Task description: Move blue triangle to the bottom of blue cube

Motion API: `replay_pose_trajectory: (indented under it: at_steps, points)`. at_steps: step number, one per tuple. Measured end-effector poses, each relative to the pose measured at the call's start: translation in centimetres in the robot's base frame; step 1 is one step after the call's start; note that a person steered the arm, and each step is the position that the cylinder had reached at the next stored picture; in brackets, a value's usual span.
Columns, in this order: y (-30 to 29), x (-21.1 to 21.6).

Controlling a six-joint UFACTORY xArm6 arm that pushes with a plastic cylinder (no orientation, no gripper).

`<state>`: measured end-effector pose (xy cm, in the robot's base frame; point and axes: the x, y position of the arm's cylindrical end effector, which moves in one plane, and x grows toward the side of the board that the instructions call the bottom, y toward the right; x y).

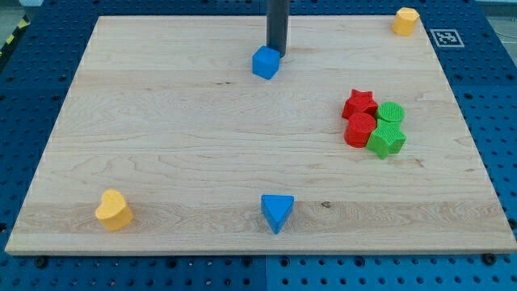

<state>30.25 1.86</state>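
The blue triangle [276, 212] lies near the board's bottom edge, at the middle. The blue cube [265, 62] sits near the view's top, a little left of centre. The triangle is far below the cube, almost straight under it. My tip [278, 52] is at the end of the dark rod, just above and right of the blue cube, close to or touching its upper right corner.
A red star [359, 103], a red block [360, 129] and two green blocks [390, 113] [387, 141] cluster at the right. A yellow heart-like block [113, 210] lies bottom left. A yellow block [405, 20] sits top right. The wooden board [161, 137] rests on a blue pegboard.
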Motion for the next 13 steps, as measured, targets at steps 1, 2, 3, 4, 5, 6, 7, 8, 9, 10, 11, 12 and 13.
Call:
replay_pose_trajectory:
  at_steps: [1, 2, 3, 4, 5, 6, 7, 8, 9, 10, 11, 12, 13]
  points:
    - [-1.9, 1.6]
    - [-3.0, 2.9]
    - [-3.1, 2.8]
    - [0.4, 2.2]
    - [2.4, 2.9]
    - [2.7, 4.1]
    - [2.8, 6.5]
    - [2.9, 8.0]
    - [3.2, 9.9]
    - [4.1, 12.5]
    - [4.7, 15.8]
    - [4.7, 17.6]
    - [4.7, 20.2]
